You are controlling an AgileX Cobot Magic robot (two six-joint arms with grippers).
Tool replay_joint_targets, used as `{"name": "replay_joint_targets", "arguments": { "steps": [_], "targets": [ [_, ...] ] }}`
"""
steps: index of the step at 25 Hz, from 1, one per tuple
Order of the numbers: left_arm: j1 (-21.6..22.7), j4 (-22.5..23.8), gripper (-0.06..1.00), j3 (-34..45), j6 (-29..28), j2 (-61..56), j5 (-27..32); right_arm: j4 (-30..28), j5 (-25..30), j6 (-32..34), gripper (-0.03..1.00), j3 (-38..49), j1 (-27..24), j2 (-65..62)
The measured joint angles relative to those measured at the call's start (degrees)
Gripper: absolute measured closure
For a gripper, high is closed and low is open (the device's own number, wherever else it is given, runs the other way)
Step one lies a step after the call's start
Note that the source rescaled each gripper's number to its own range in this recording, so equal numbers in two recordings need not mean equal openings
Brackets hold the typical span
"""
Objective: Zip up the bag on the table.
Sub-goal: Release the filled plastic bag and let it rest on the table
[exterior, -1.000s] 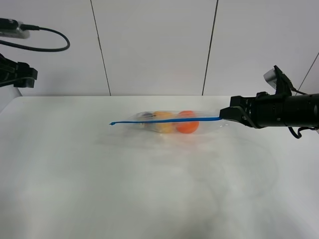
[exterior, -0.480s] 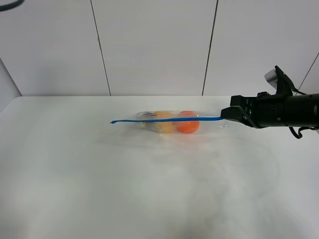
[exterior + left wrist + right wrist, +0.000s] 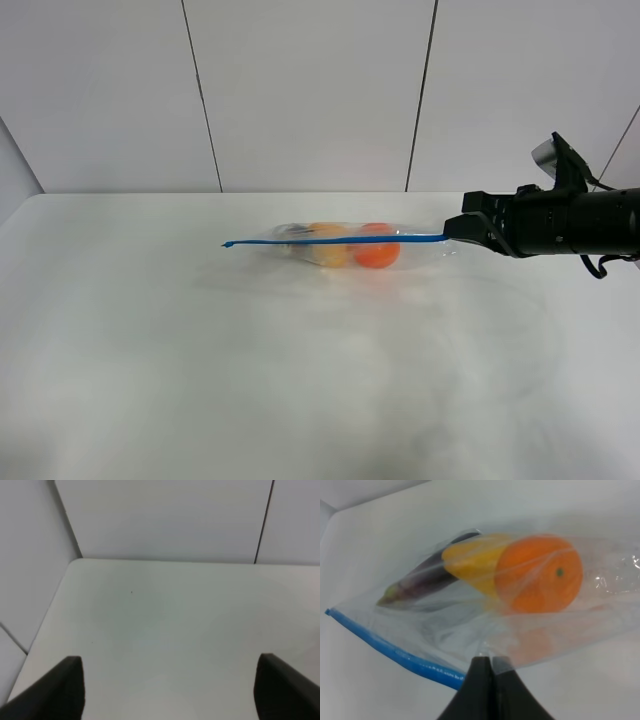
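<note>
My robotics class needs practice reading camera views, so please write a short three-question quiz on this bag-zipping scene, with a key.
1. True or false: the left gripper holds the bag.
2. Where does the right gripper grip the bag? A, at one end of the zipper strip; B, at the strip's middle; C, nowhere, its jaws hang open.
3. Fill in: the zipper strip's colour is ____.
Key: 1 false, it is open over the table; 2 A; 3 blue.
</note>
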Motion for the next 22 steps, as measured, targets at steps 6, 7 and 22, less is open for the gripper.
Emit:
{"name": "replay_joint_targets", "arguments": {
  "steps": [6,7,22],
  "targets": [
    [0.0,-0.16,0.18,6.02,-2.33,-13.59,2.1,0.0,0.0,0.12,0.97,0.0,0.0,0.0],
    [0.0,-0.16,0.18,6.65,-2.54,-15.0,3.13,0.0,0.0,0.12,0.97,0.0,0.0,0.0],
    [0.0,-1.43,0.18,9.73,-1.49,-31.27,14.89,-0.22,0.0,0.14,0.97,0.0,0.0,0.0]
  ]
}}
